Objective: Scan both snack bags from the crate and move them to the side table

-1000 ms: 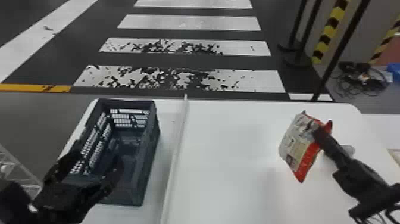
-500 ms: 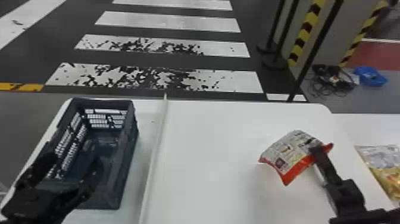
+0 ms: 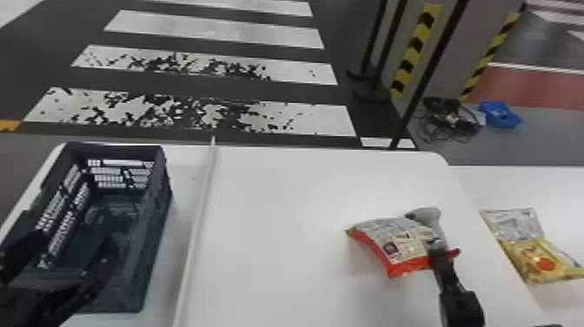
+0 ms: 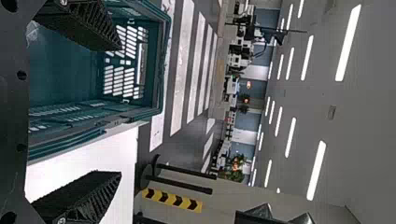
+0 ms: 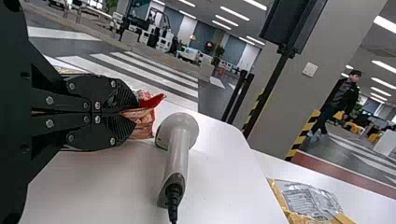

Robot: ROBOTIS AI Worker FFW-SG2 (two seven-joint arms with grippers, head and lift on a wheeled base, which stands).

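Right pincer (image 3: 436, 248) clenched on red-and-white snack bag (image 3: 397, 241), near scanner (image 5: 177, 154). Left pincer (image 3: 71, 245) released, at crate (image 3: 152, 243). Yellow bag (image 3: 532, 254) on side tabletop (image 3: 491, 182).

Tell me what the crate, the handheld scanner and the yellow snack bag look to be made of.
Crate: probably rigid molded plastic, dark and fairly smooth, judging by its slotted walls.
Scanner: likely hard plastic, pale grey with a soft sheen, one smooth rounded shell.
Yellow snack bag: apparently thin, glossy film, given its creases and bright highlights.
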